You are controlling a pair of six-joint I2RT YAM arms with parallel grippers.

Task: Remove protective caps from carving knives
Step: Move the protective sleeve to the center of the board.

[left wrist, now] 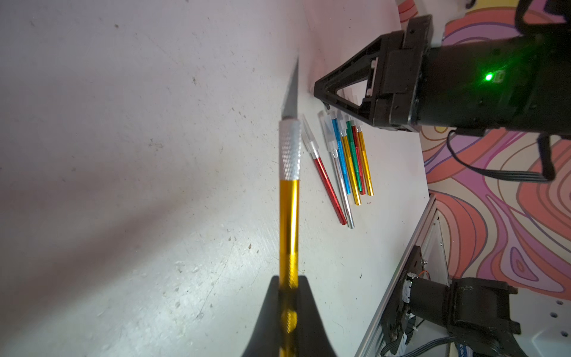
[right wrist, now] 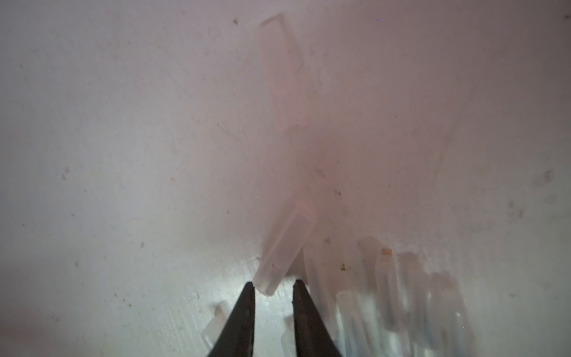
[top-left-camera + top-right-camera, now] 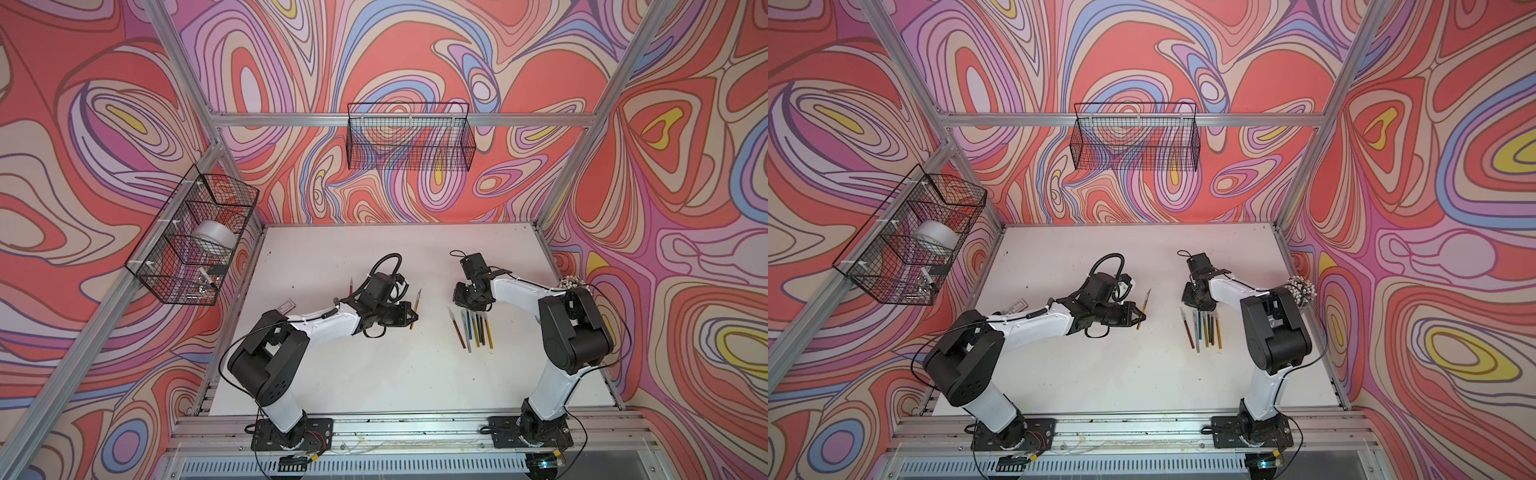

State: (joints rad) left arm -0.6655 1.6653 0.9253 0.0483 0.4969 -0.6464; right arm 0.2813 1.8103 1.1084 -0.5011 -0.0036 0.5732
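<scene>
In both top views the left claw (image 3: 415,314) is pinching the gold carving knife (image 3: 418,298) mid-worktop (image 3: 374,374), and seven carving knives (image 3: 473,326) are lying in a row toward the right edge. Left wrist: the gold blade is showing bare, while the row's protective caps (image 1: 327,133) are sitting in place. Right wrist: the right claw (image 2: 272,287) is standing slightly spread about the end of a loose cap (image 2: 282,247), grip unclear; judging about two done, seven to go.
</scene>
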